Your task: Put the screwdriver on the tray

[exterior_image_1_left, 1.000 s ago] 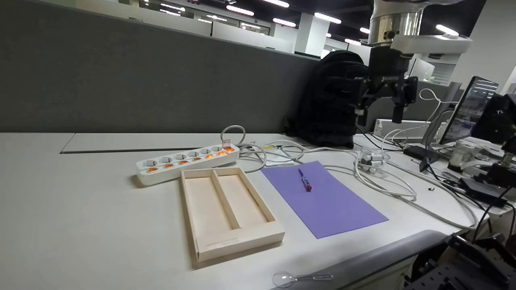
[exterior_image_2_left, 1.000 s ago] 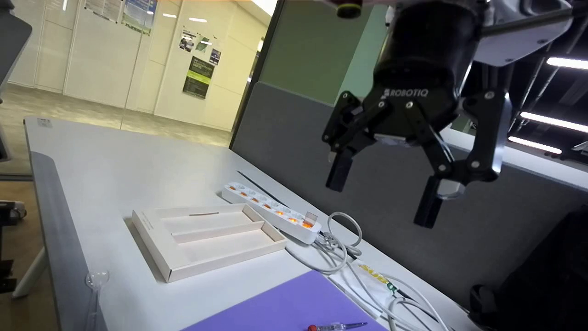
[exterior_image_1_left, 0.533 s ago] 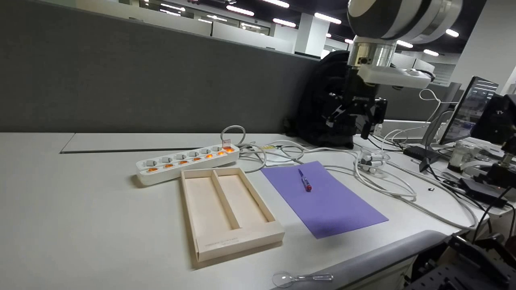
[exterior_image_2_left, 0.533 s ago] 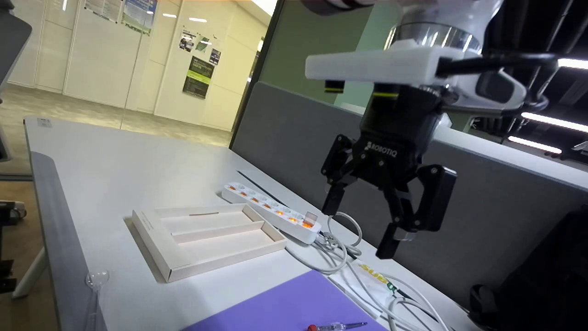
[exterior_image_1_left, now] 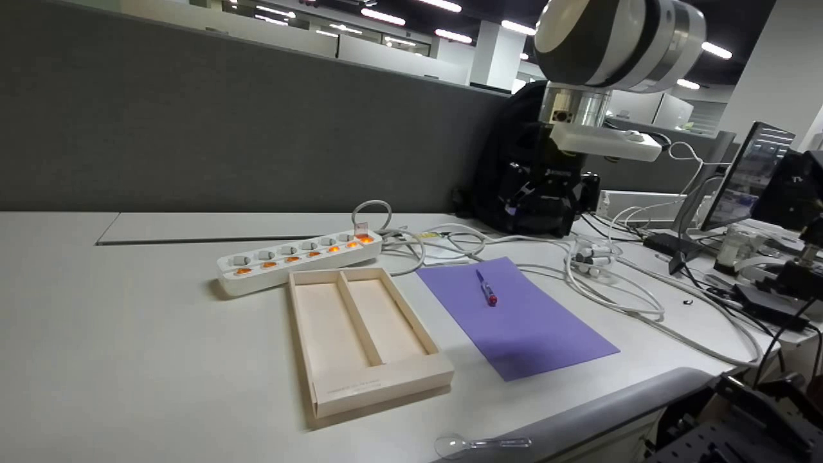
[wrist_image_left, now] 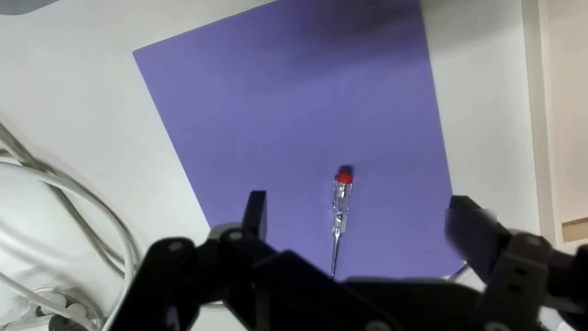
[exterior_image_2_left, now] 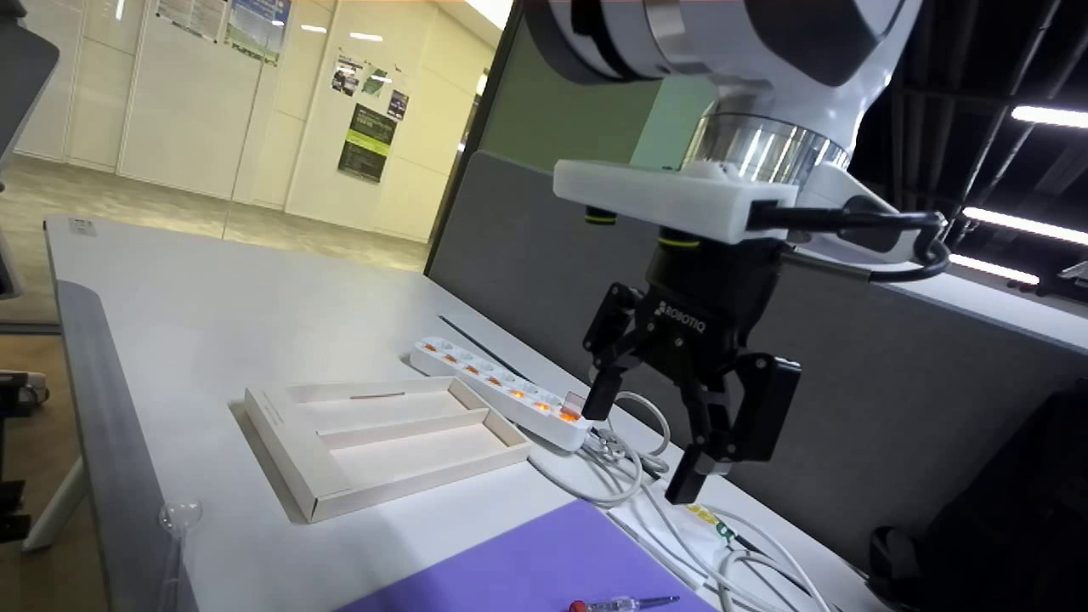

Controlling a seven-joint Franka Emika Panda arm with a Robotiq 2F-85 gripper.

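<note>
Gripper (exterior_image_2_left: 643, 444) has come down and across in the last second, drifting toward seven or eight o'clock in both exterior views. Fingers wide apart, nothing held. Screwdriver (wrist_image_left: 341, 207) hasn't moved: flat on the purple mat (wrist_image_left: 294, 115), red cap at twelve o'clock, shaft at six in the wrist view. Tray (exterior_image_1_left: 386, 384) hasn't moved either; in an exterior view it sits at eight o'clock from the screwdriver, beside the mat, not touching it.

So: approach under way, pick not made, place not started. From where I stand the fingertips are well above the table (exterior_image_1_left: 161, 360), so there's descent left. Wrist view puts the screwdriver between them, slightly nearer the nine o'clock one; I'd guess a small nudge toward nine, then mostly straight down. Slim handle could roll or slip if pinched off-centre. Screwdriver and tray compartments (exterior_image_1_left: 326, 321) both run roughly eleven to five in an exterior view, so likely little twist needed for the place; just lift over the rim and lower.
</note>
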